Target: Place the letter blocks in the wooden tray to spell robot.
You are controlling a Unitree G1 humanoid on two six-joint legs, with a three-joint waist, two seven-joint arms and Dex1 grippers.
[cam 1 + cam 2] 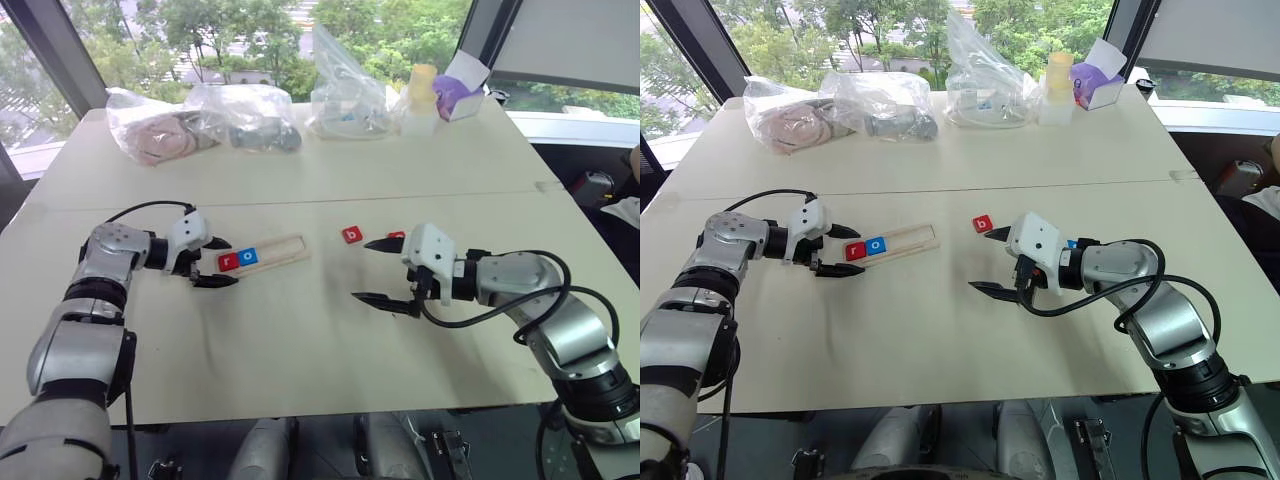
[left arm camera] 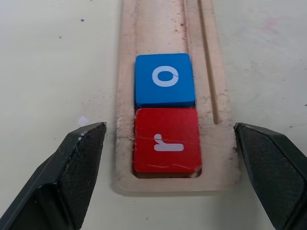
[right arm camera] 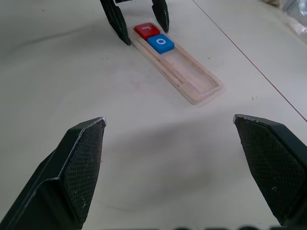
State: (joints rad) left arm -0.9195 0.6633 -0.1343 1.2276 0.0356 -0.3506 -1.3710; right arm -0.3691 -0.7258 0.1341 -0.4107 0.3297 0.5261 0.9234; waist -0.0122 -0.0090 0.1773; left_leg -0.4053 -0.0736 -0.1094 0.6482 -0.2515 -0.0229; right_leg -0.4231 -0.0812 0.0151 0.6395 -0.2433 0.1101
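Spelling stands at "r" [image 2: 166, 145], "o" [image 2: 165, 79] in the wooden tray [image 1: 290, 248]; your left gripper [image 1: 214, 262] and right gripper [image 1: 383, 270] gape wide, empty. Next you fetch the red "b" block [image 1: 351, 235].

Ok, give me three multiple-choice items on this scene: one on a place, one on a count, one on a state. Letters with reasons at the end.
1. Where does the red b block lie?
A. in the wooden tray
B. on the table beyond the right gripper
C. in the left gripper

2. How many blocks sit in the wooden tray?
A. two
B. three
C. five

3. How does the left gripper stand?
A. shut on the r block
B. shut and empty
C. open, straddling the tray's end

Answers: 1 B, the b lies on bare table past the right gripper. 2 A, only the red r block and the blue o block sit there. 3 C, its fingers flank the tray end, apart.
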